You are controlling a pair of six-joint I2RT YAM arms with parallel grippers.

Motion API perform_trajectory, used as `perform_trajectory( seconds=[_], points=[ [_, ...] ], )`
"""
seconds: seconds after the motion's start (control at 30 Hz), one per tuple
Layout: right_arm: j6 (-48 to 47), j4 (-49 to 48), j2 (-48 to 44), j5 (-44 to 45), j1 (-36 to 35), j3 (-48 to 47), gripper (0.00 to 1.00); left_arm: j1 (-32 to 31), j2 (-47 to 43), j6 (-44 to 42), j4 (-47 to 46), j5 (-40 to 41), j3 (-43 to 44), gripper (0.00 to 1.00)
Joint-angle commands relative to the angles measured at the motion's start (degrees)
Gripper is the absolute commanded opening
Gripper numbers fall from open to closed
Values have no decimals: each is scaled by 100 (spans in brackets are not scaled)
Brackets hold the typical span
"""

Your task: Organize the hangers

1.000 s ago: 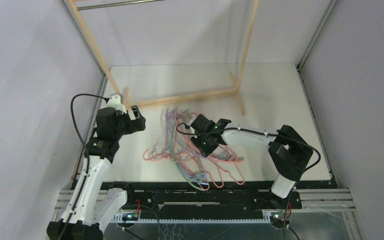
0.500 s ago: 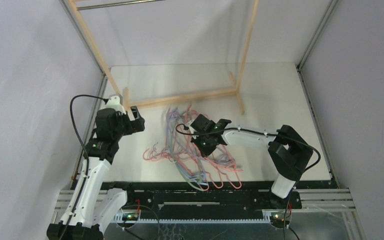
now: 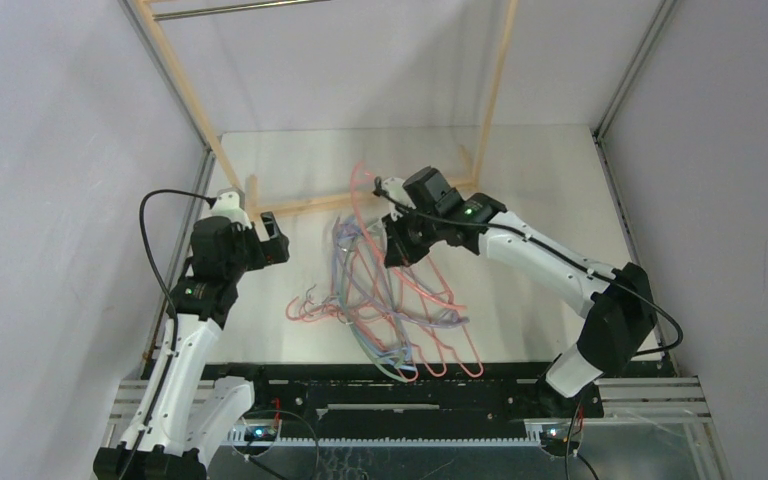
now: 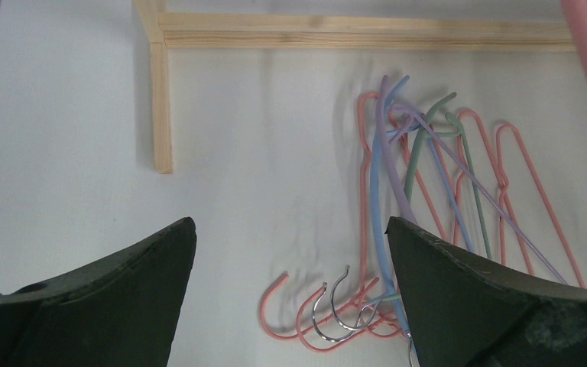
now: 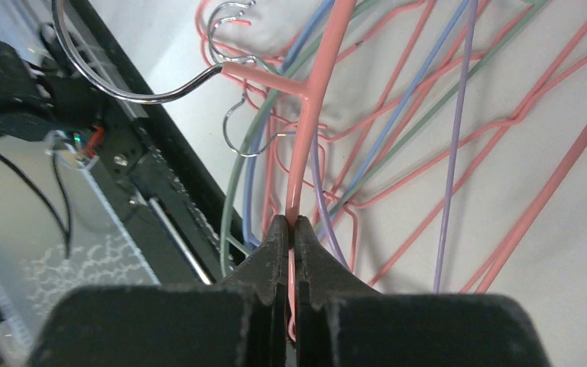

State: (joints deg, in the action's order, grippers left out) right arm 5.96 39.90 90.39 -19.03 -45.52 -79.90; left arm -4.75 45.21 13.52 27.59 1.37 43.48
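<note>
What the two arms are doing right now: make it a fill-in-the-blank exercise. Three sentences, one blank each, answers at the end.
1. The hanger pinched in the right tool is ____ in colour.
2. The left tool holds nothing and is ____.
3. The held hanger's hook is bare silver ____, not coated.

Missing words: pink; open; metal.

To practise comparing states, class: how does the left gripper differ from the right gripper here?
The left gripper is open and empty; the right gripper is shut on a pink hanger. The left gripper sits left of the hanger pile; the right gripper is over it. Both are black, with two fingers.
</note>
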Motion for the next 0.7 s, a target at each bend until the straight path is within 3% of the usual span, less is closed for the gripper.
perform_trajectory(
  seconds=[0.0,0.3,0.67],
  points=[
    [570,-274,-279,-873,344,-428,0,-25,-135,-8,-175,100,26,100],
    [2248,-1748,-200,-2476,1487,-1473,0,-23,-171,22,-199,114,46,100],
    [3254,-3028,1344,-2605,1657,-3935,0,-24,-183,46,-193,5,178,100]
  ],
)
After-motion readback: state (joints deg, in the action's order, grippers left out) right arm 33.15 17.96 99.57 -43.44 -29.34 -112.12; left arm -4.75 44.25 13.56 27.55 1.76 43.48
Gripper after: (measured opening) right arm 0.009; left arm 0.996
